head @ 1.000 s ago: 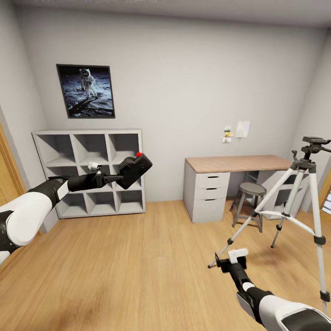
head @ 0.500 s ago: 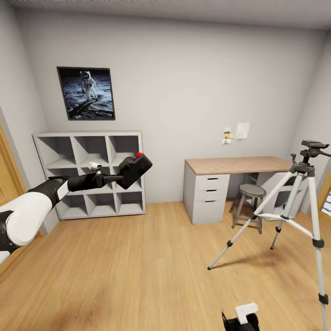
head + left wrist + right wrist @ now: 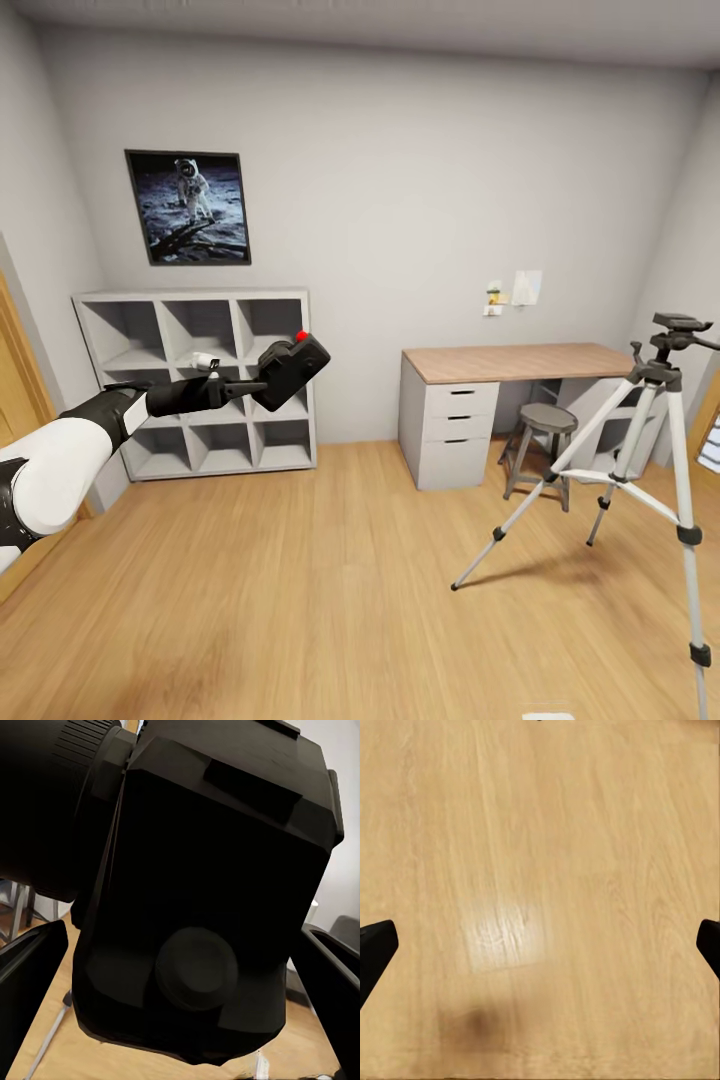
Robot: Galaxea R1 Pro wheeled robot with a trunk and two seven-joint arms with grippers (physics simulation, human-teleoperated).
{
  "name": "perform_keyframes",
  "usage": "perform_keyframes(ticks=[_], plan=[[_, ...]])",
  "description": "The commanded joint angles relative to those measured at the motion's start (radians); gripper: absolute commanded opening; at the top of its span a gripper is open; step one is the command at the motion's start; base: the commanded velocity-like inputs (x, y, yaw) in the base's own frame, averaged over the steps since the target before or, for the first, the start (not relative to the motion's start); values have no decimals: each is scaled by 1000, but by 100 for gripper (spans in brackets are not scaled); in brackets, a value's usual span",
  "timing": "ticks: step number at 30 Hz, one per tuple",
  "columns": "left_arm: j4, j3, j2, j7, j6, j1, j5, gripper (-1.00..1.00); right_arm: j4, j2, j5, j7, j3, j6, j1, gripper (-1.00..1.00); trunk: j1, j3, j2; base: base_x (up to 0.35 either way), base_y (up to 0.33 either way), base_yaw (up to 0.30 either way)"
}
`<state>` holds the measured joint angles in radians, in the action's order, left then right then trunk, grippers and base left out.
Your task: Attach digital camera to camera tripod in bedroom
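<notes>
In the head view my left gripper [image 3: 258, 386] is shut on the black digital camera [image 3: 292, 370], held out at chest height in front of the grey cube shelf, its red button [image 3: 301, 336] on top. The left wrist view has the camera body [image 3: 202, 907] close between both fingers [image 3: 30, 971]. The camera tripod [image 3: 655, 440] stands at the right on the wood floor, silver legs spread, its dark head [image 3: 678, 325] bare. My right gripper [image 3: 540, 945] is open wide over bare floor [image 3: 540, 832].
A grey cube shelf [image 3: 195, 385] stands against the back wall under the astronaut picture [image 3: 188, 206]. A wood-topped white desk [image 3: 500, 400] with a grey round stool [image 3: 541, 445] sits just behind the tripod. Light wood floor [image 3: 300, 590] lies between me and the tripod.
My right arm has dropped out of the bottom of the head view. The view has tilted slightly, so the room sits a little lower. The left arm holds the camera still.
</notes>
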<state>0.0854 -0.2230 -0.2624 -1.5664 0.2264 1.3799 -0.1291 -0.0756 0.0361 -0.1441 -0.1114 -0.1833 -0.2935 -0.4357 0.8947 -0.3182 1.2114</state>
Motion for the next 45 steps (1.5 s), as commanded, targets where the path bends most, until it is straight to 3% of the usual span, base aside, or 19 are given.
perform_keyframes(ticks=[1, 6, 9, 15, 45], plan=[[0, -13, 0, -4, 9, 1, -11, -100, -4, 0, -10, 1, -9, 21, 6, 100, -4, 2, -6, 0, 0, 0], [0, -12, -1, -4, 9, 1, -11, -100, -4, 1, -11, 1, -9, 142, 89, 100, -23, 18, -41, 0, 0, 0], [0, -12, -1, -4, 10, 1, -11, -100, -4, 2, -11, -2, -8, 166, 145, 100, -35, 27, -62, 0, 0, 0], [1, -12, -2, -4, 10, 1, -11, -100, -4, 2, -11, 1, -8, 178, 200, 100, -58, 46, -104, 0, 0, 0], [2, 5, -9, -4, 10, 1, -11, -100, -4, 2, -12, 6, -5, 167, 210, 100, -173, 140, -314, 0, 0, 0]])
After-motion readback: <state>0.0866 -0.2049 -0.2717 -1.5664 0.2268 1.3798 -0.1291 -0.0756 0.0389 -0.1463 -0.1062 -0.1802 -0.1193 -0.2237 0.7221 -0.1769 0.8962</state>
